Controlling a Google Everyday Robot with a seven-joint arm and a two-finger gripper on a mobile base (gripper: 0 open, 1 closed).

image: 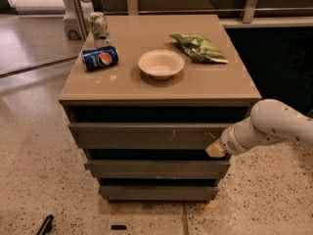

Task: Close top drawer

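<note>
The top drawer [146, 136] is a wide grey front with small pale scratches, set just under the cabinet top and still a little proud of the two narrower drawer fronts below. My gripper [216, 150] is at the end of the white arm on the right. Its tan tip rests against the right end of the top drawer's front.
On the cabinet top [161, 87] lie a blue soda can [100, 58] on its side, a white bowl [161, 63], a green chip bag [198, 47] and an upright can [99, 27]. Speckled floor surrounds the cabinet. A dark wall stands behind on the right.
</note>
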